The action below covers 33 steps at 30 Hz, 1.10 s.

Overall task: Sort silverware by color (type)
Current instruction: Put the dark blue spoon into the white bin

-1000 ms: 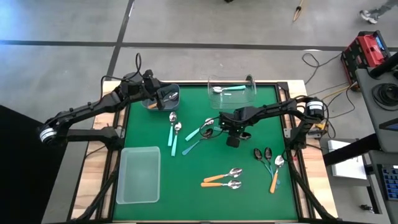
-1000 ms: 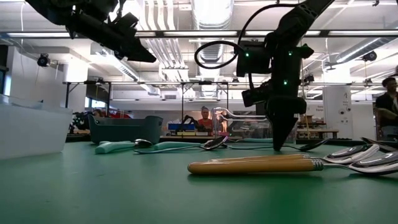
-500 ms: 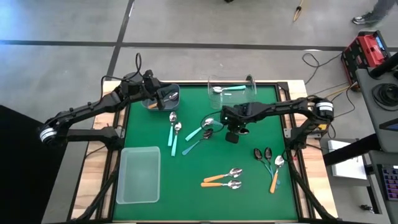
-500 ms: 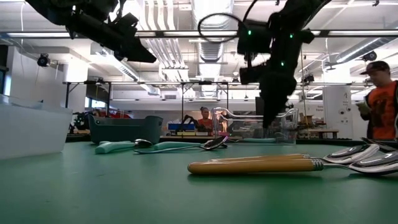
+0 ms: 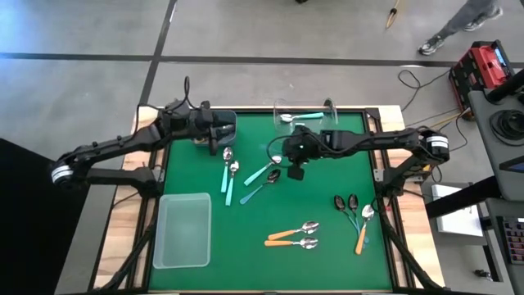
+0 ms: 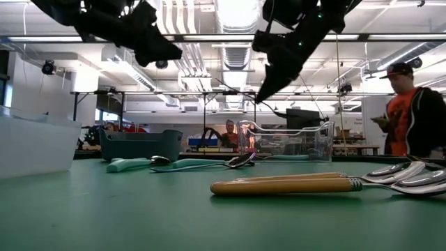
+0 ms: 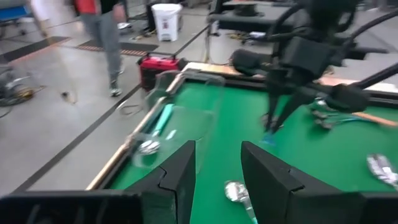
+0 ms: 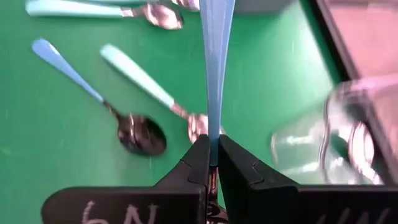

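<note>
My right gripper (image 8: 211,155) hangs above the middle of the green table (image 5: 246,270), shut on a spoon with a light-blue handle (image 8: 216,56); its bowl is hidden. In the low view it (image 6: 263,94) slants down to the left. My left gripper (image 7: 217,149) stands open over the dark grey bin (image 5: 225,123) at the far left, nothing between its fingers. On the cloth below lie a dark-bowled blue spoon (image 8: 134,130) and a teal-handled spoon (image 8: 155,90). A clear container (image 5: 307,121) at the far edge holds a teal-handled spoon (image 5: 301,116). My right gripper pinches the blue handle's narrow end (image 8: 212,134) between its two fingers. The handle runs on past the fingertips along the line of the fingers, widening toward its free end. The fingers slant down toward the table's left. The spoon is lifted clear of the table.
Two teal-handled spoons (image 5: 229,174) lie left of centre. Two orange-handled spoons (image 5: 292,238) lie near the front edge. Two dark-bowled spoons (image 5: 347,206) and an orange one (image 5: 363,228) lie at the right. A pale tray (image 5: 182,229) stands near left. A person (image 6: 411,111) stands beyond the table.
My right gripper has risen from the table with the blue-handled spoon, staying shut, and has tipped from pointing straight down to slanting toward the left while drifting toward the far left. The spoon is now lifted clear. My left gripper has swung a little toward the table's right.
</note>
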Motion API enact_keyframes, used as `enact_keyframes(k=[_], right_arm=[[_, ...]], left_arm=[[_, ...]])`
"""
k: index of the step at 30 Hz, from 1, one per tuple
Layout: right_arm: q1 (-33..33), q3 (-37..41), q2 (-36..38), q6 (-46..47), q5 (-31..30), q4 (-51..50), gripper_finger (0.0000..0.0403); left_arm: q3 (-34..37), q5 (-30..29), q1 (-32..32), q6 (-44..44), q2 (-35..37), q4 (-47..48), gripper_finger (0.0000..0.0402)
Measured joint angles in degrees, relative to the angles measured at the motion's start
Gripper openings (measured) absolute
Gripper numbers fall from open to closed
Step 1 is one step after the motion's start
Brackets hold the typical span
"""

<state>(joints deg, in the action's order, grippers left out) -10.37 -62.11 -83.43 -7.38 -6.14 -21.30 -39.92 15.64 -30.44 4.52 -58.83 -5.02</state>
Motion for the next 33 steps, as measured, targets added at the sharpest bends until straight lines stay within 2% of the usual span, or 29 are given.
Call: enact_keyframes(k=[6, 15, 19, 27, 33], right_arm=[[0.9, -0.1, -1.6, -7.2, -0.4, 6.9, 0.0012], [3.7, -0.3, -2.1, -17.3, -9.1, 10.9, 0.0012], [3.7, -0.3, -2.1, -19.5, -11.1, 11.2, 0.0012], [3.7, -0.3, -2.1, -29.4, -13.5, 11.5, 0.0012], [3.7, -0.3, -2.1, -32.6, -16.0, 11.0, 0.0012]], left_arm=[[0.0, 0.0, 5.5, -2.2, 0.0, -1.5, 0.0111], [0.0, -0.8, 7.2, -7.6, -2.3, -3.2, 0.0118], [-0.1, -0.7, 7.2, -7.7, -5.0, -6.3, 0.0146], [-0.5, 0.3, 7.4, -9.5, -12.7, -17.4, 0.0235], [-0.5, 0.4, 8.5, -13.2, -18.5, -22.1, 0.0249]])
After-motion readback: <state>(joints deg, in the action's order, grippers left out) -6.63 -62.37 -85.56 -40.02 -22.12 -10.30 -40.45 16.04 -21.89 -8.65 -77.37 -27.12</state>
